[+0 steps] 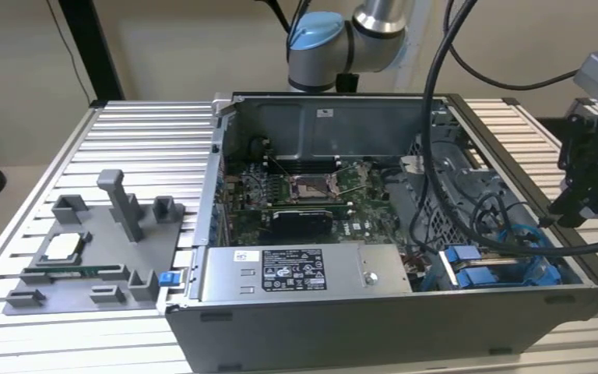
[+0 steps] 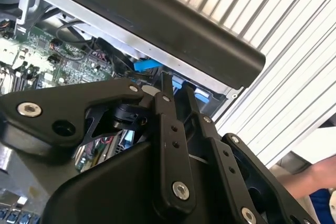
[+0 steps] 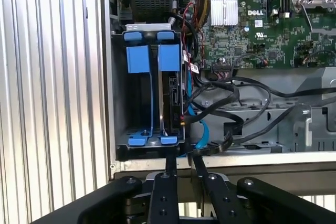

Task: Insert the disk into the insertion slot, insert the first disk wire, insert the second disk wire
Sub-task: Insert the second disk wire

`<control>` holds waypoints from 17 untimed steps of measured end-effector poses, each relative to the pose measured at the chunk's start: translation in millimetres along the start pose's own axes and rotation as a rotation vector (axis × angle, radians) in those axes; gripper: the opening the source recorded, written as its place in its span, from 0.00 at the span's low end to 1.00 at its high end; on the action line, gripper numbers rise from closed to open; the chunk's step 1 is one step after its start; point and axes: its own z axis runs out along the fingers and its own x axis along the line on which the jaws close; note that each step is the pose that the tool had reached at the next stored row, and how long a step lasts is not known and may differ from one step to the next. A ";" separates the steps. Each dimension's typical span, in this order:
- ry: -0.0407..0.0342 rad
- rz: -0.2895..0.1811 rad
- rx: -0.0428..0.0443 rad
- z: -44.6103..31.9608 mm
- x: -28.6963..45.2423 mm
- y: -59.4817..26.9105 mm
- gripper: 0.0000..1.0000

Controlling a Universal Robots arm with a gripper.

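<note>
In the exterior view, the gripper (image 1: pixel 561 214) is seen hanging off the arm above the wall of the open computer case (image 1: pixel 382 327) at the exterior view's right. It points almost straight down beside the insertion slot (image 1: pixel 491 269), whose blue rails lie just below it and to the exterior view's left. In the second wrist view, the fingers (image 2: pixel 170 145) are shown set narrowly, with a slim gap left between them and nothing clearly held; blue plastic is glimpsed past their tips, beyond the case's rim. In the first wrist view, the disk (image 3: pixel 172 98) is judged to be seated on edge in the slot's compartment nearer the motherboard (image 3: pixel 252 30). It lies straight ahead of the fingertips, its long axis running away from the gripper in line with the fingers. Black cables (image 3: pixel 231 129) and a blue cable (image 3: pixel 202 132) are draped beside the disk's connector edge, their near ends passing close to the tips.
</note>
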 end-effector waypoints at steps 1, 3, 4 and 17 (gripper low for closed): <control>0.0006 0.000 -0.0066 0.5 0.0 -1.1 1.00; 0.0015 0.001 -0.0206 1.9 -0.1 -3.1 1.00; 0.0018 0.001 -0.0268 2.5 -0.2 -4.3 1.00; -0.0240 0.001 -0.0632 10.1 -0.2 -9.2 1.00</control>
